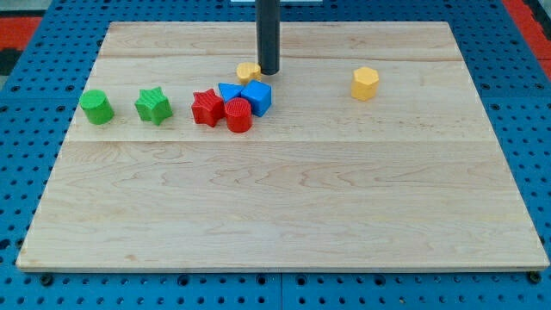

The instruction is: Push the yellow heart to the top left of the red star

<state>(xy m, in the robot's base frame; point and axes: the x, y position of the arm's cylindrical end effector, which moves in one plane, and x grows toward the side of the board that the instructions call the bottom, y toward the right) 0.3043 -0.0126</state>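
Heart: yellow heart (247,71) sits at 1 o'clock from the red star (206,108), near it but apart.
Tip: my tip (269,72) touches the heart at its 3 o'clock side, I think to shove it toward 9 o'clock.
Jaws: none, only a rod.
Neighbours: two blue blocks (246,94) and red cylinder (238,115) crowd the star's 3 o'clock side.
Bench: bench (284,207) also carries green cylinder (96,107), green star (153,105), yellow hexagon block (365,83).

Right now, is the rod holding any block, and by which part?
Nothing is held. My tip rests on the board right beside the yellow heart, at its right edge; whether they touch cannot be told.
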